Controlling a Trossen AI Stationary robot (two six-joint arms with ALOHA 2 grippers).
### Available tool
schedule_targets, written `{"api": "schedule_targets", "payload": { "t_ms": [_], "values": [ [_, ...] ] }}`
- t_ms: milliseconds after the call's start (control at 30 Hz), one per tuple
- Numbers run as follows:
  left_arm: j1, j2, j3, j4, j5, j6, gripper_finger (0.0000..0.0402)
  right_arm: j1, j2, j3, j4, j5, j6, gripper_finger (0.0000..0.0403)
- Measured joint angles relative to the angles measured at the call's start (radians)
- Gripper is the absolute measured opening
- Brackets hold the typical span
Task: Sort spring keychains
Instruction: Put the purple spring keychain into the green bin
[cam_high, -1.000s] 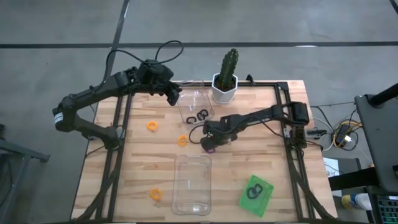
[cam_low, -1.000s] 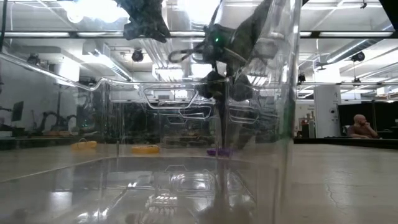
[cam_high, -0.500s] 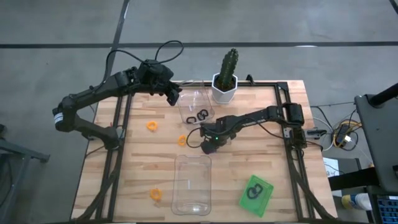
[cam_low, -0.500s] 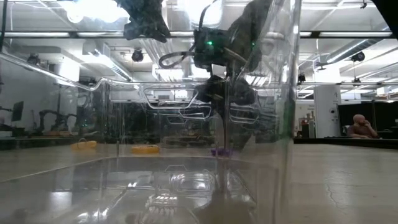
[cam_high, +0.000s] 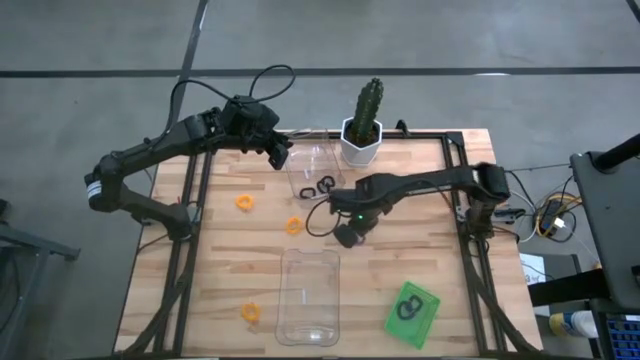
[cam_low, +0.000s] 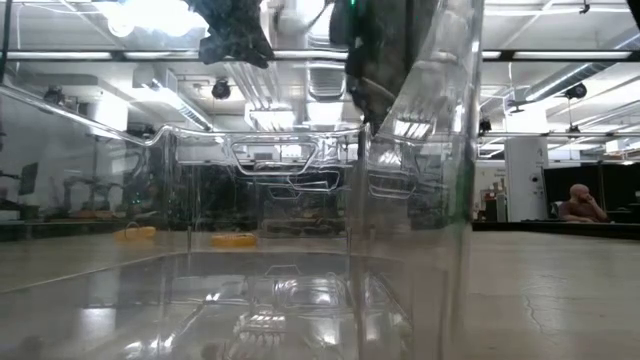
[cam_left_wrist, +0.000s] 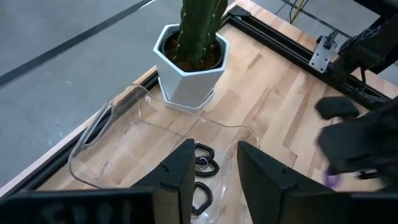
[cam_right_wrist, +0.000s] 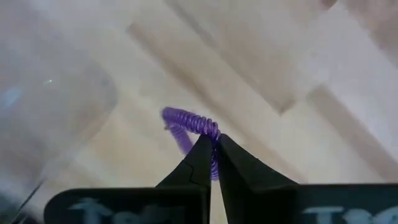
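My right gripper (cam_high: 347, 236) hangs above the middle of the table, between the two clear trays, shut on a purple spring keychain (cam_right_wrist: 189, 124). My left gripper (cam_high: 279, 152) is open over the far clear tray (cam_high: 318, 160), which holds three black keychains (cam_high: 322, 186); they show between its fingers in the left wrist view (cam_left_wrist: 205, 155). Three orange keychains lie flat on the wood (cam_high: 243, 202), (cam_high: 293, 226), (cam_high: 251, 312). More black keychains (cam_high: 407, 305) rest in the green tray (cam_high: 428, 318). My right gripper pinches the purple keychain's coil (cam_right_wrist: 208, 129) between its two fingertips (cam_right_wrist: 200, 152), coming from above and pointing down. The rest of the loop sticks out past the fingertips. The keychain is lifted clear of the table.
An empty clear tray (cam_high: 308, 297) sits near the table's near edge and fills the low view (cam_low: 300, 280). A potted cactus (cam_high: 362, 125) stands at the far edge beside the far tray. A dark frame (cam_high: 470, 230) runs along the table's sides.
My right gripper has risen from the table and shifted slightly toward the right edge. It has carried the purple keychain up off the wood, where it lay a second ago. My left arm has kept still.
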Motion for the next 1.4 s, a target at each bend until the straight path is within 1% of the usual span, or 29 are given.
{"api": "schedule_targets", "payload": {
  "t_ms": [100, 167, 233, 333, 467, 567, 767, 967, 1200, 1400],
  "values": [
    [0.0, 0.0, 0.0, 0.0, 0.0, 0.0, 0.0113, 0.036, -0.053, 0.026, -0.069, -0.044, 0.016, 0.0009],
    [0.0, 0.0, 0.0, 0.0, 0.0, 0.0, 0.0113, 0.075, -0.086, 0.041, -0.106, -0.066, 0.047, 0.0009],
    [0.0, 0.0, 0.0, 0.0, 0.0, 0.0, 0.0113, 0.118, -0.123, 0.047, -0.132, -0.112, 0.089, 0.0009],
    [0.0, 0.0, 0.0, 0.0, 0.0, 0.0, 0.0113, 0.195, -0.173, 0.054, -0.158, -0.169, 0.193, 0.0009],
    [0.0, 0.0, 0.0, 0.0, 0.0, 0.001, 0.0113, 0.315, -0.216, 0.054, -0.16, -0.186, 0.337, 0.0009],
    [0.0, 0.0, 0.0, 0.0, 0.0, 0.019, 0.0113, 0.389, -0.221, 0.053, -0.16, -0.187, 0.447, 0.0009],
    [0.0, 0.0, 0.0, 0.0, 0.0, 0.025, 0.0113, 0.513, -0.159, 0.044, -0.158, -0.177, 0.581, 0.0008],
    [0.0, 0.0, 0.0, 0.0, 0.0, 0.029, 0.0113, 0.589, -0.067, 0.035, -0.159, -0.195, 0.606, 0.0008],
    [0.0, 0.0, 0.0, -0.001, 0.0, 0.044, 0.0113, 0.619, 0.029, -0.027, -0.161, -0.229, 0.561, 0.0008],
    [0.0, 0.0, 0.0, -0.003, 0.0, 0.051, 0.0113, 0.618, 0.072, -0.08, -0.153, -0.231, 0.53, 0.0017]
  ]
}}
